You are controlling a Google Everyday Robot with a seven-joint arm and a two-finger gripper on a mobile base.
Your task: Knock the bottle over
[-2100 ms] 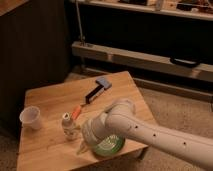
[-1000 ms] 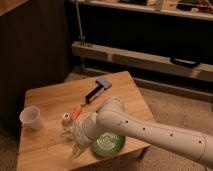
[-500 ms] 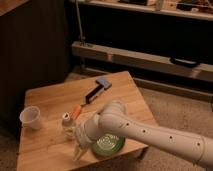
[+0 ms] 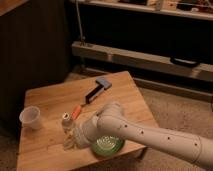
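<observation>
The small whitish bottle (image 4: 66, 122) with a round white cap stands upright on the wooden table (image 4: 50, 100), left of centre. My gripper (image 4: 71, 141) is at the end of the white arm (image 4: 150, 137), well above the table just in front of and slightly right of the bottle. The arm hides part of the gripper.
A translucent white cup (image 4: 30, 118) stands left of the bottle. An orange marker (image 4: 76, 111) lies just right of it. A black-and-blue tool (image 4: 97, 90) lies toward the back. A green round object (image 4: 107, 145) sits under the arm near the front edge.
The arm has shifted left and forward toward the bottle. The bottle still stands upright in the same place.
</observation>
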